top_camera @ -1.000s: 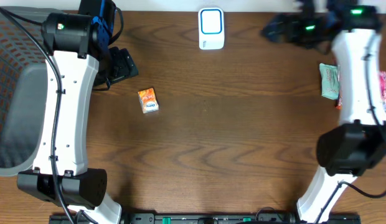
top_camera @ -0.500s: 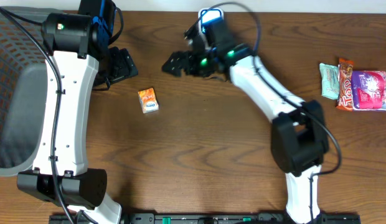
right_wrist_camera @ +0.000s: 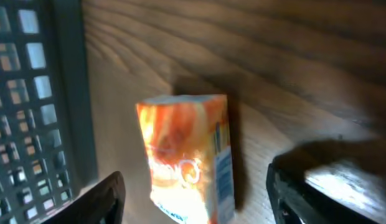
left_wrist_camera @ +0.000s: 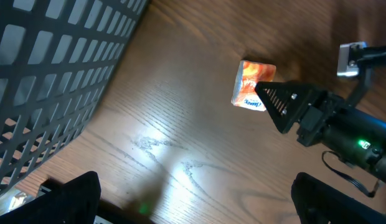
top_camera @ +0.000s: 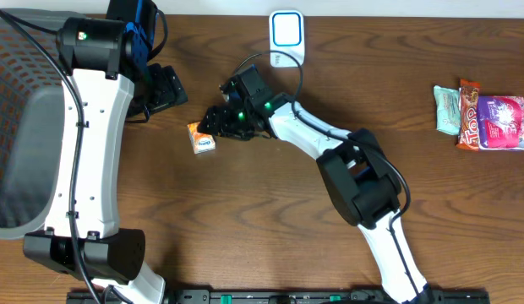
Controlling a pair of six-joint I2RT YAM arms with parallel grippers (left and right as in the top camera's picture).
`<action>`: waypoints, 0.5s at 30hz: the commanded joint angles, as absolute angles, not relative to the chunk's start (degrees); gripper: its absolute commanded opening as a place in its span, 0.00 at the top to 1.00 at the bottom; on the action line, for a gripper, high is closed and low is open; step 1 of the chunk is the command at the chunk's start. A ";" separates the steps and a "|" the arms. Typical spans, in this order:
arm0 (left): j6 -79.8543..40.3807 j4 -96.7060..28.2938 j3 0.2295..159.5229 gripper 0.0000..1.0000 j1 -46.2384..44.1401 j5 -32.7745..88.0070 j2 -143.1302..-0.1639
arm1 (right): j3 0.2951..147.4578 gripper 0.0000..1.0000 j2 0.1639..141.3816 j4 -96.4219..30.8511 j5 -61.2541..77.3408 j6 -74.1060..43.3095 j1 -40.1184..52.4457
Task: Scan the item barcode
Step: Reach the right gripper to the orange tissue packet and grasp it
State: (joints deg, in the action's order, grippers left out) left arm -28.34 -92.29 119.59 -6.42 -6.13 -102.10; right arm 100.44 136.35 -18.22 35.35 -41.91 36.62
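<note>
The item is a small orange carton lying on the wooden table left of centre. It also shows in the left wrist view as the carton, and close up as the carton. My right gripper is down at the carton's right end. It is open, one finger on each side of the carton, with gaps on both sides. The white scanner stands at the table's back edge. My left gripper hovers behind and left of the carton, open and holding nothing.
A dark mesh basket fills the left side, and its wall runs close to the left wrist. Snack packets lie at the far right. The right arm stretches across the middle of the table.
The right arm has swung from the far right, past the scanner, down to the carton. Its jaws have narrowed a little. The left arm has not moved.
</note>
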 commanded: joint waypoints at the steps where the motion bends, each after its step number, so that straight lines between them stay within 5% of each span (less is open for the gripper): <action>1: -28.38 -95.33 119.81 0.02 -6.39 -6.46 -102.02 | 100.22 0.34 138.41 -18.83 34.87 -43.27 37.63; 9: -28.38 -95.33 119.81 0.02 -6.39 -6.46 -102.02 | 100.22 0.42 138.89 -19.11 32.82 -43.24 39.94; 12: -28.38 -95.33 119.81 0.02 -6.39 -6.46 -102.02 | 100.22 0.64 138.89 -19.16 32.23 -43.27 40.23; 14: -28.38 -95.33 119.81 0.02 -6.39 -6.46 -102.02 | 100.22 0.99 138.89 -19.66 32.27 -43.29 40.16; 15: -28.38 -95.33 119.81 0.02 -6.39 -6.46 -102.02 | 100.22 0.99 138.89 -19.75 32.38 -43.29 40.03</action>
State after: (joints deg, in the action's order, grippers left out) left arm -28.34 -92.29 119.59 -6.42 -6.13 -102.10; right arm 100.44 137.34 -19.07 33.47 -43.13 40.07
